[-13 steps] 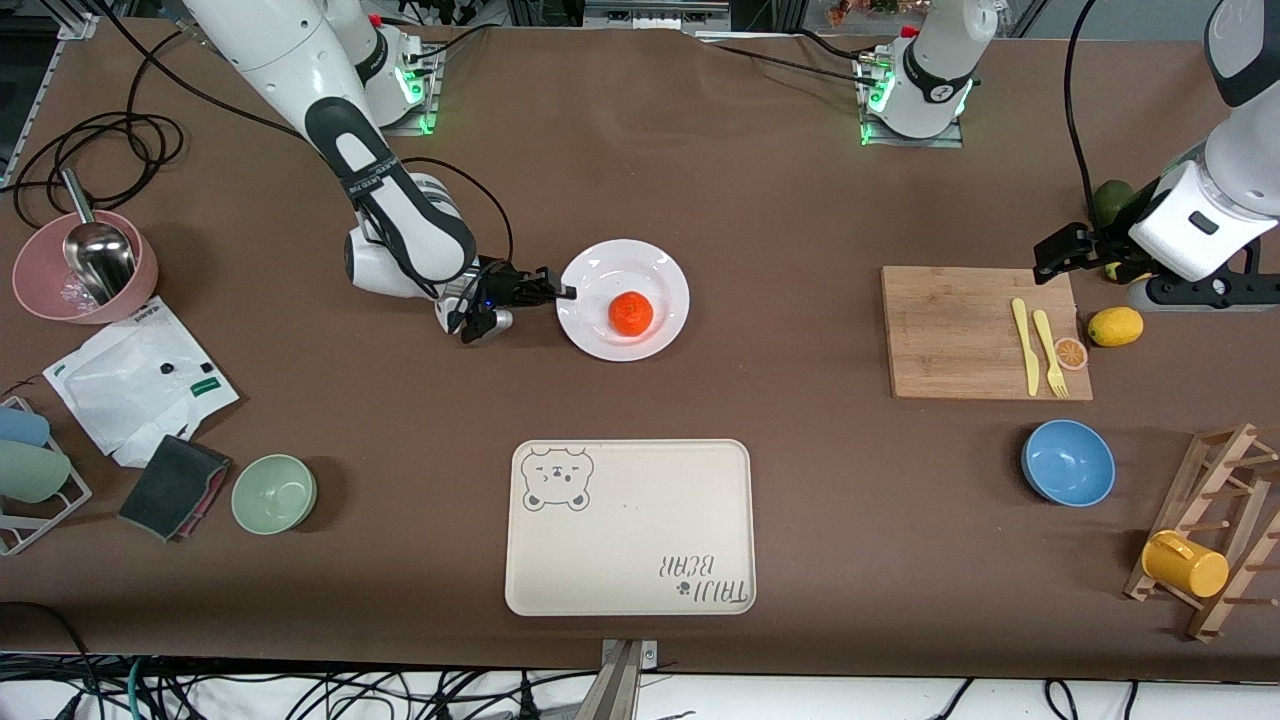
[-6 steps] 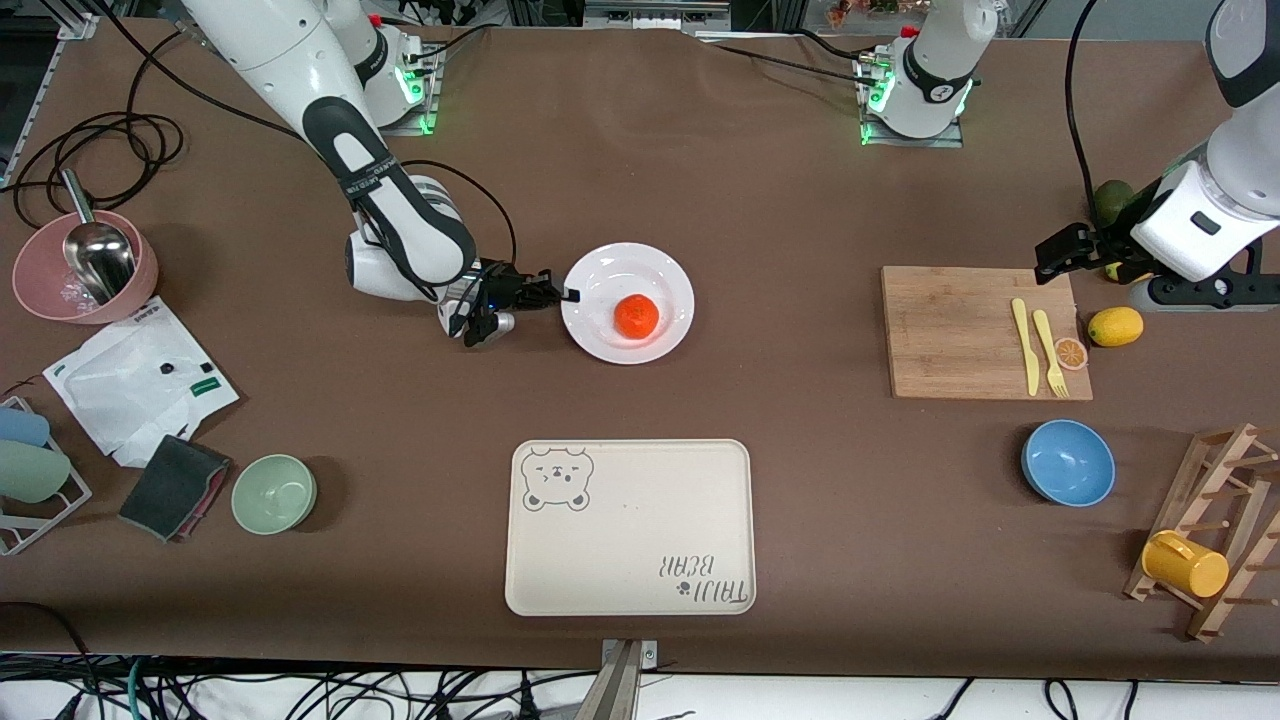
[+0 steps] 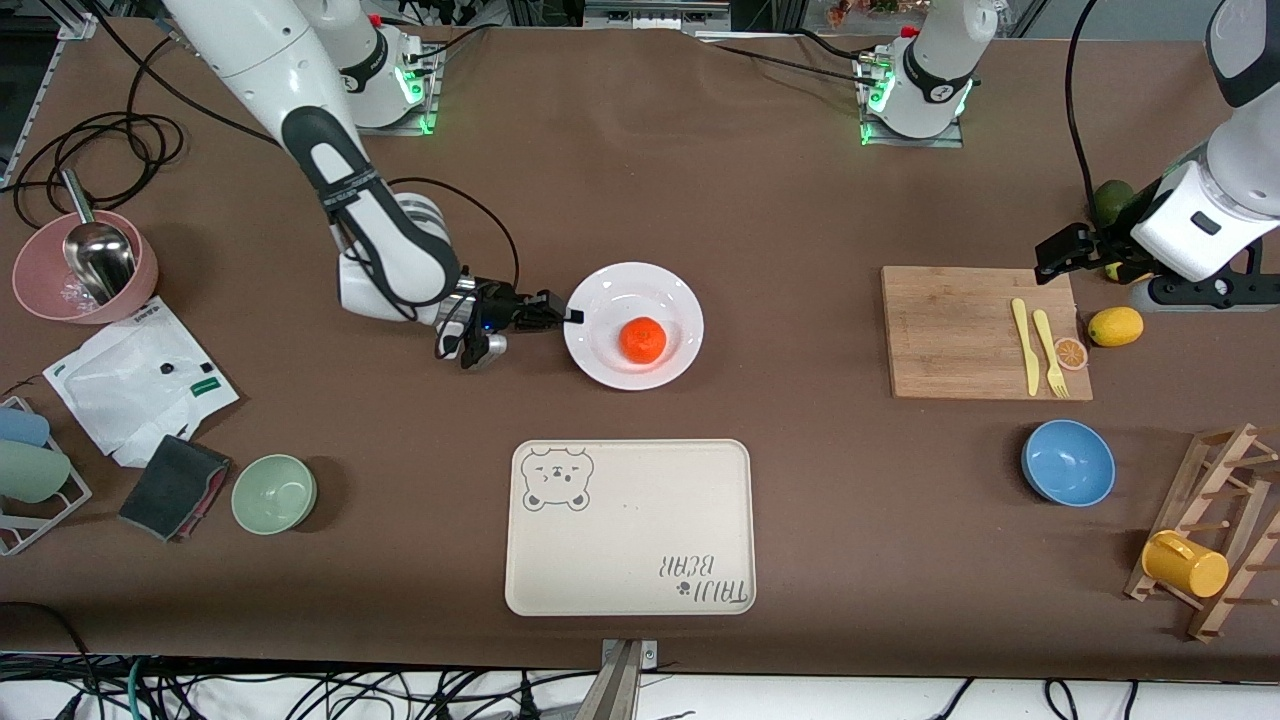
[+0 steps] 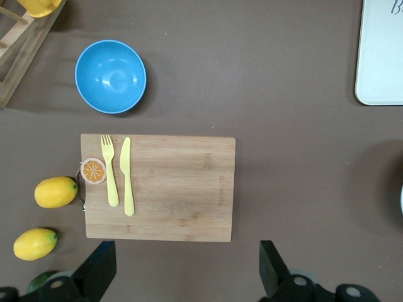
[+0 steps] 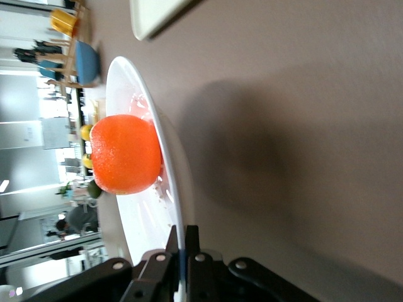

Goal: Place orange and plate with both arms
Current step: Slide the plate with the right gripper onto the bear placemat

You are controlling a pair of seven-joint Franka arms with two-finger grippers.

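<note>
The white plate (image 3: 605, 350) is in mid-table with the orange (image 3: 642, 339) sitting in its middle. My right gripper (image 3: 572, 317) is shut on the plate's rim at the side toward the right arm's end of the table. In the right wrist view the fingers (image 5: 174, 242) pinch the plate's edge (image 5: 169, 157), with the orange (image 5: 124, 154) on the plate just past them. My left gripper (image 3: 1045, 255) waits open and empty over the table by the cutting board's corner; its own view shows the cutting board.
The cream bear-printed tray (image 3: 630, 527) lies nearer the front camera than the plate. A wooden cutting board (image 3: 975, 332) holds a yellow fork, a knife and an orange slice. A lemon (image 3: 1114, 326), blue bowl (image 3: 1068, 462), green bowl (image 3: 274, 493), pink bowl (image 3: 60, 270) and mug rack (image 3: 1210, 540) stand around.
My right gripper has moved the plate with the orange on it toward the front camera and slightly toward the left arm's end. The left arm has not moved.
</note>
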